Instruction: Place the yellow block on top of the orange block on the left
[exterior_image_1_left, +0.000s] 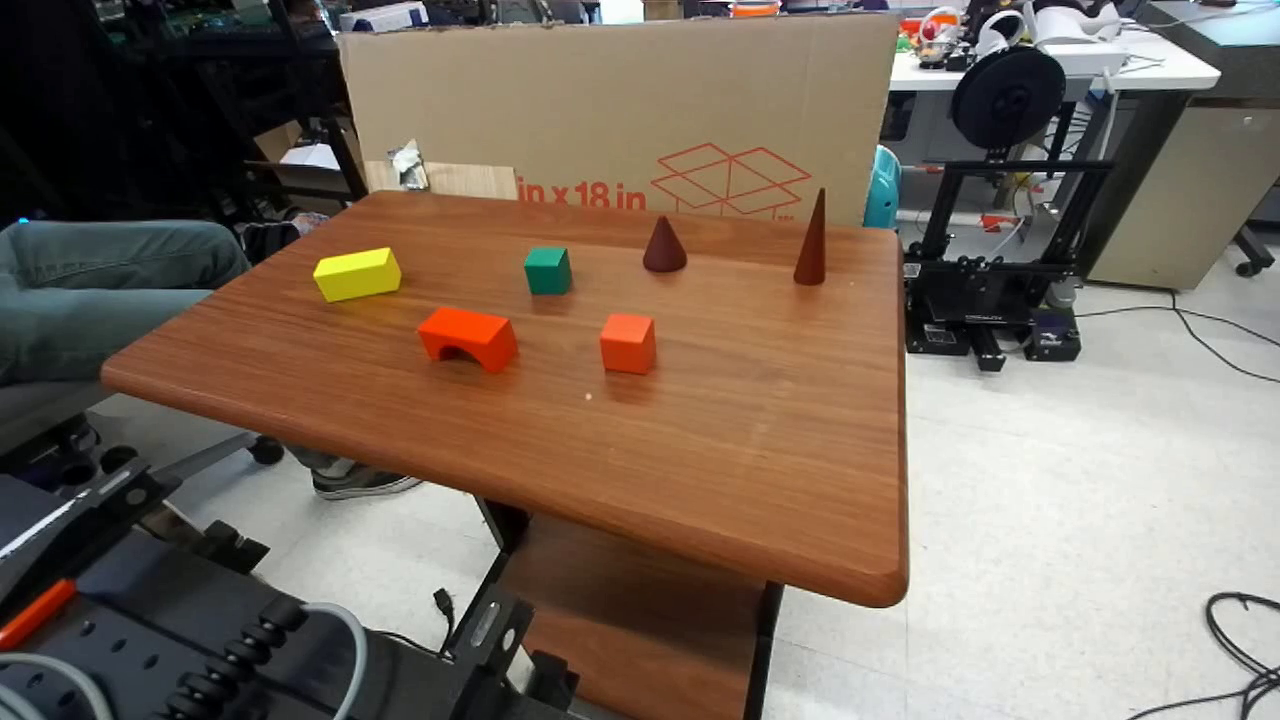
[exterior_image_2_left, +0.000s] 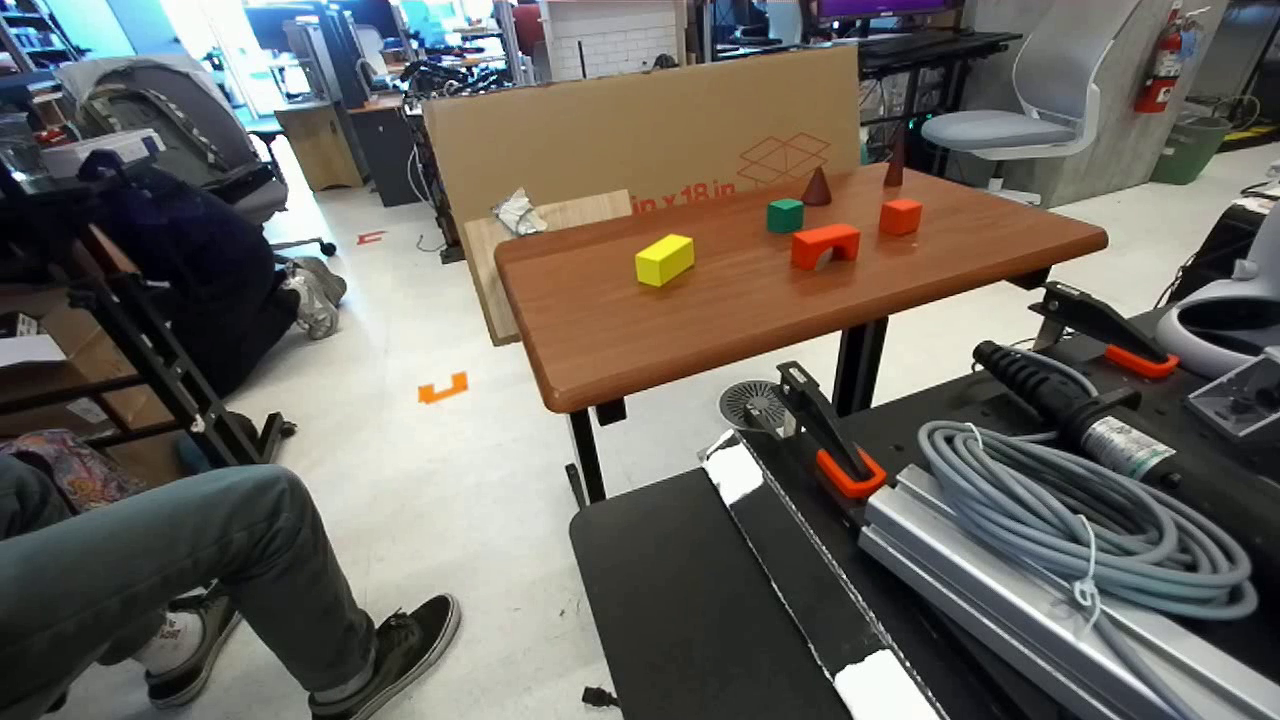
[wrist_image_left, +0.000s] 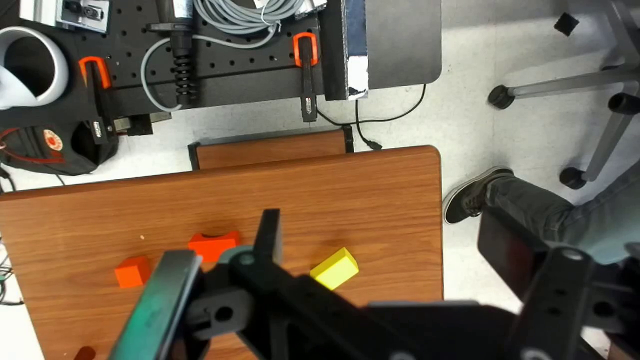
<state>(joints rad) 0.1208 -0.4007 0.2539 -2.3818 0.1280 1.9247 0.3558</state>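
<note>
The yellow block (exterior_image_1_left: 357, 275) lies on its long side on the wooden table, near its far left in an exterior view; it also shows in an exterior view (exterior_image_2_left: 665, 261). The orange block (exterior_image_1_left: 472, 330) stands apart from it with its notch underneath, and also shows in an exterior view (exterior_image_2_left: 826, 240). My gripper (wrist_image_left: 391, 235) is open and empty, high above the table in the wrist view. The yellow block (wrist_image_left: 335, 269) shows between its fingers, nearer the left finger and well below. The orange block (wrist_image_left: 212, 246) is just beyond the tip of that finger, partly hidden. Neither exterior view shows the gripper.
A green cube (exterior_image_1_left: 548, 271), an orange cube (exterior_image_1_left: 628, 343), a short dark cone (exterior_image_1_left: 664, 248) and a tall thin cone (exterior_image_1_left: 814, 245) stand on the table (exterior_image_1_left: 700, 450). A cardboard sheet (exterior_image_1_left: 600, 110) stands along the far edge. A person's leg (wrist_image_left: 530, 200) is beside the table.
</note>
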